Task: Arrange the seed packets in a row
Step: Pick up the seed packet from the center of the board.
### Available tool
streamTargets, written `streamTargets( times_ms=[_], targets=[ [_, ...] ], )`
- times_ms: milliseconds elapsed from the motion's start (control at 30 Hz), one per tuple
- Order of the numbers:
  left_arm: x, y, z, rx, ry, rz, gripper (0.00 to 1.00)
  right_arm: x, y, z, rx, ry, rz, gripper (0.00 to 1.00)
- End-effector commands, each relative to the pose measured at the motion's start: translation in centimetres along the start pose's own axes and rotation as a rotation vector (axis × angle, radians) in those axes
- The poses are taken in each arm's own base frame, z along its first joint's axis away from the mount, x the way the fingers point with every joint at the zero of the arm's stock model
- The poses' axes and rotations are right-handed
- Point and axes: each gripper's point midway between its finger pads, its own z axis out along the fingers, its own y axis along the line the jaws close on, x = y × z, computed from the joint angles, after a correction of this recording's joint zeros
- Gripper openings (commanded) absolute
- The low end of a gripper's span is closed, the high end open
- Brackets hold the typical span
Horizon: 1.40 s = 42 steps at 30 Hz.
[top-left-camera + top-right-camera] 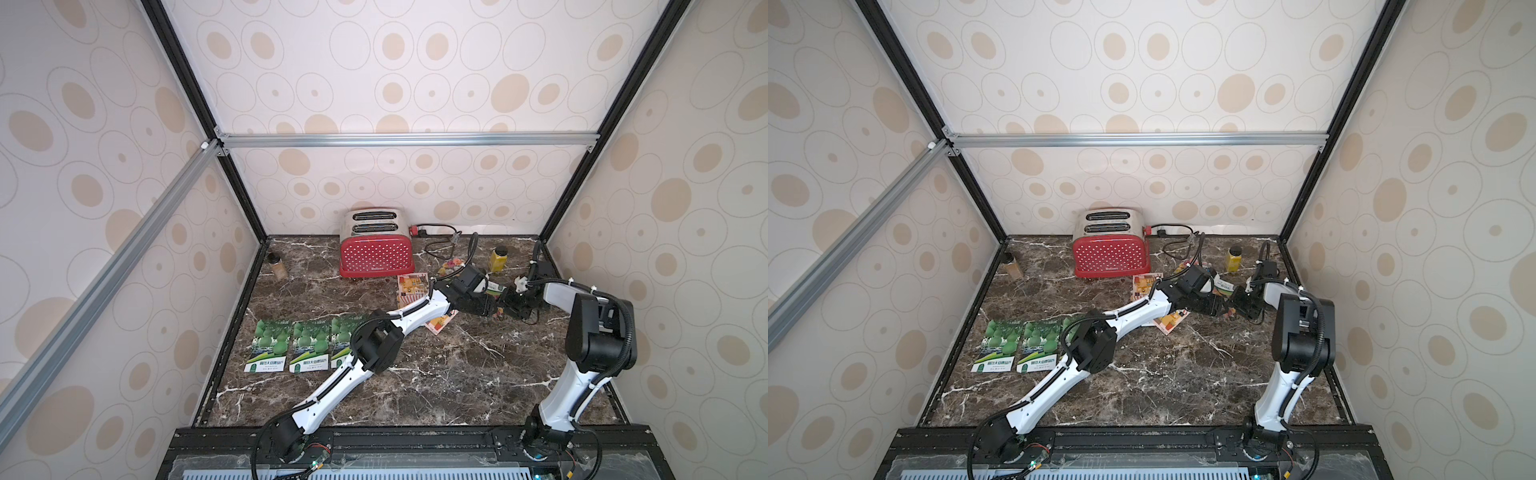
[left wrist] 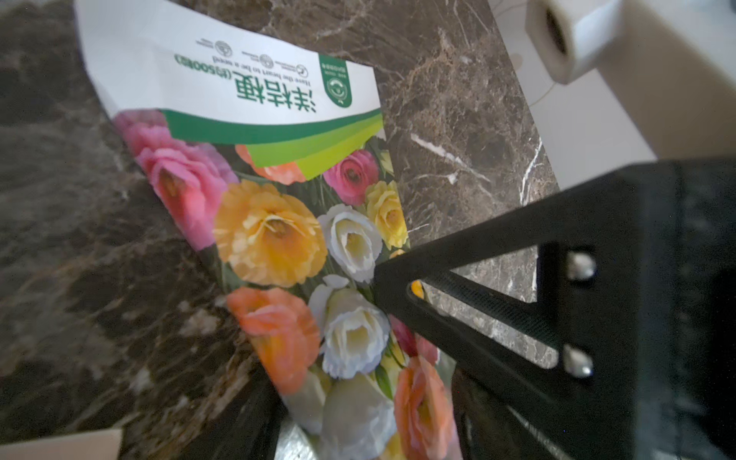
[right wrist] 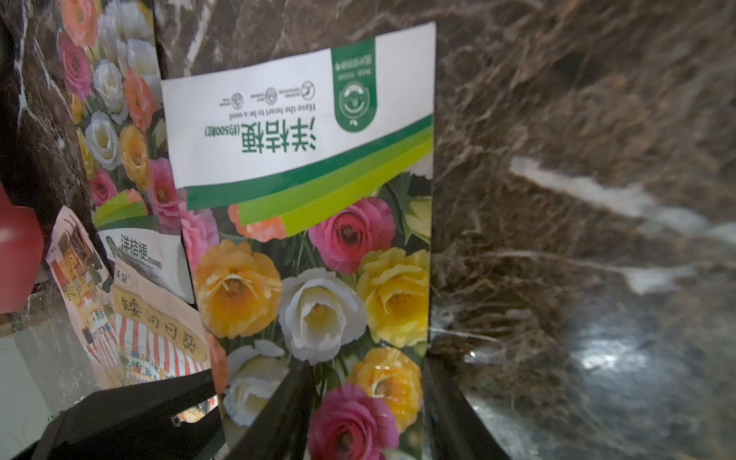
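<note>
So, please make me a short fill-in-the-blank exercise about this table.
1. The toaster is ____ with white dots.
2. ____ green gourd packets lie in a row.
3. The packet nearest in the right wrist view is printed with ____.
Missing words: red; three; flowers.
</note>
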Motion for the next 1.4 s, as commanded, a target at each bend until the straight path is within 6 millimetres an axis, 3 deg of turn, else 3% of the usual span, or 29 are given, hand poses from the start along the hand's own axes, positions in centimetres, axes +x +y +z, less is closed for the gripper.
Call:
streamTargets(
  times_ms=[0,467,733,900,1100,1233,1367],
  targets=[
    [4.1,2.2,2.1,-0.031,0.102,-0.081,0.64,4.8,-0.1,1.5,-0.017,0.169,0.033,0.44],
    [2.4,3.6,-0.2,-0.076,0.057,-0.095,0.36,4.6,-0.2,0.8,-0.003,0.149,0.011,0.42],
    [2.3,3.8,-1.4,-0.112,0.075,-0.029,0.23,4.2,0.4,-0.5,-0.021,0.122,-0.013,0.42],
    [2.6,3.6,-3.1,-0.124,0.121,0.081,0.19,3.4,0.6,-2.6,-0.031,0.087,-0.035,0.44],
    [2.6,2.4,-7.8,-0.103,0.221,0.275,0.21,2.8,1.6,-5.9,-0.054,0.05,-0.132,0.47],
    [2.1,1.2,-11.9,-0.043,0.272,0.388,0.24,2.2,3.6,-8.0,-0.102,0.031,-0.206,0.49],
    [2.9,-0.4,-15.7,-0.009,0.337,0.512,0.27,1.7,5.8,-9.6,-0.188,-0.005,-0.279,0.51]
  ],
)
